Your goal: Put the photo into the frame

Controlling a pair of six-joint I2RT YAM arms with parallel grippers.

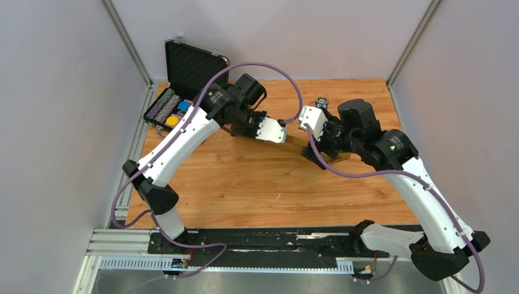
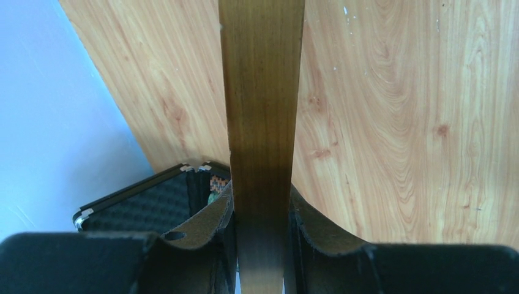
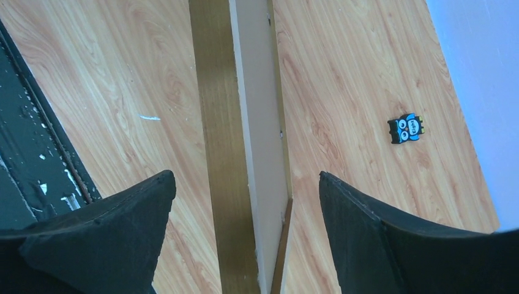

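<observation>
At the far left corner of the wooden table [image 1: 245,184] stands a black case [image 1: 193,67], its foam-lined lid raised. The open tray holds rows of striped discs [image 1: 163,105], a blue piece [image 1: 184,105] and a yellow round piece [image 1: 172,120]. The left wrist view also shows the foam lining and a corner of the case, just behind the fingers.

Mid-table, between the two arms, the frame [image 1: 295,141] stands on its edge, so from above only the thin brown moulding shows. The left gripper [image 2: 262,208] is clenched on that moulding, with both fingers pressed against its sides and the brown strip running straight up out of the grip.

The right gripper [image 3: 245,177] straddles the other end of the frame. Its fingers are spread wide with table showing on either side, and neither one touches the wood. In this view a pale panel [image 3: 260,122] lies flat against the moulding, within the frame's outline. Whether this panel is the photo cannot be told from its edge alone.

A small blue owl figure [image 3: 406,128] lies on the table near the far edge, well apart from the frame and outside the case.
</observation>
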